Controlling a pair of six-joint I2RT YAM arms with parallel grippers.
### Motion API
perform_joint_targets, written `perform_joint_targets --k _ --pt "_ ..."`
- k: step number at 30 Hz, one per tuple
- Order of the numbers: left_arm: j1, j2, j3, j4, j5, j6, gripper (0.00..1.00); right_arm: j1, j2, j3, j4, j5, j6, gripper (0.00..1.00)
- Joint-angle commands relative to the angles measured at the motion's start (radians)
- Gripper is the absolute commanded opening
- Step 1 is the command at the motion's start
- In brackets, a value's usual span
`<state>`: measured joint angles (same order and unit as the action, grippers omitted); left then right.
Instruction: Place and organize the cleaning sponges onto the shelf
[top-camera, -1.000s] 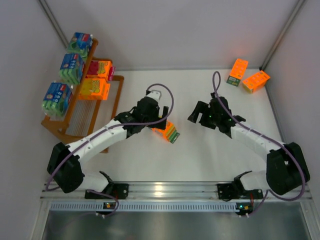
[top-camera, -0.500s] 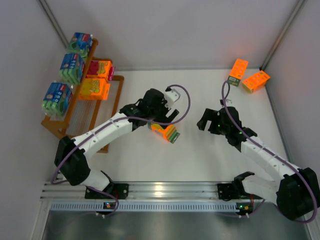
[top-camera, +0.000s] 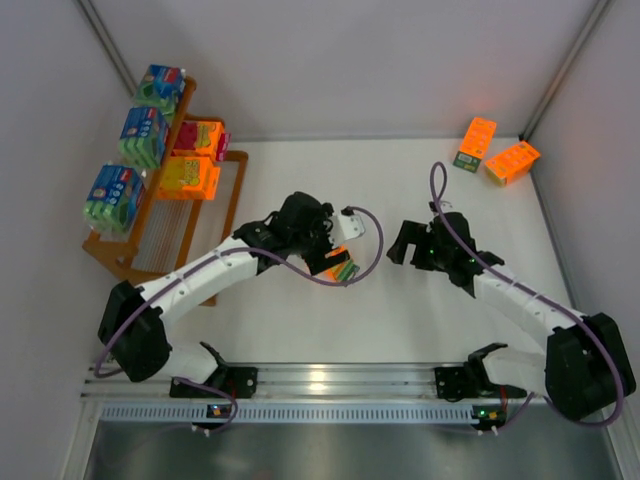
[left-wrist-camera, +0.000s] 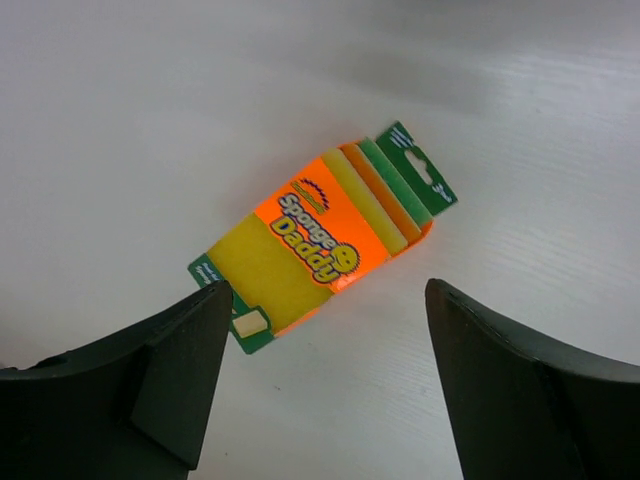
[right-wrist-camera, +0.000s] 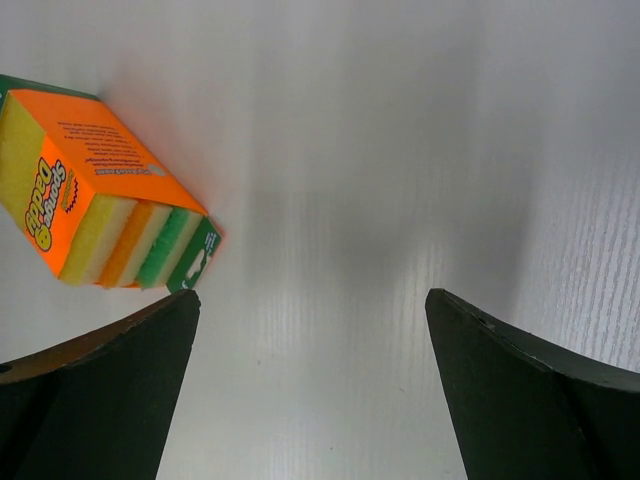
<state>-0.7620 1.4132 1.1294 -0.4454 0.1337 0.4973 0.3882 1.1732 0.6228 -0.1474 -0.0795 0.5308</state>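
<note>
The sponge pack on the white surface is bright orange with a yellow panel, green card ends and yellow, orange and green stripes along its edge. The orange-brown shelf carries blue-green packs with red marks and orange packs; the far-right packs are orange too

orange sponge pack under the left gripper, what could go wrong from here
1. The orange sponge pack lies diagonally below and ahead of the open fingers of the left gripper, so coming down off-centre and closing may pinch only a corner and twist it.
2. The right gripper, open, hangs close beside the same pack; the two grippers could bump.
</note>
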Motion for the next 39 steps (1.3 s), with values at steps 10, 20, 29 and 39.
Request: perform_joint_targets --k 10,20,29,39 --pt "0.023 -0.023 -0.028 0.036 0.130 0.308 0.84 -0.012 0.020 0.014 0.091 -0.011 -0.006 0.99" --pt "0.021 0.129 0.093 0.106 -0.180 -0.115 0.98 -0.012 0.051 -0.025 0.178 -0.077 0.032 0.99" --pt "0.007 0.224 0.172 0.042 -0.316 -0.668 0.97 -0.014 0.075 -0.008 0.152 -0.074 0.020 0.99" --pt "-0.072 0.254 0.104 0.037 -0.376 -0.599 0.98 -0.017 0.083 -0.015 0.124 -0.049 0.040 0.99"
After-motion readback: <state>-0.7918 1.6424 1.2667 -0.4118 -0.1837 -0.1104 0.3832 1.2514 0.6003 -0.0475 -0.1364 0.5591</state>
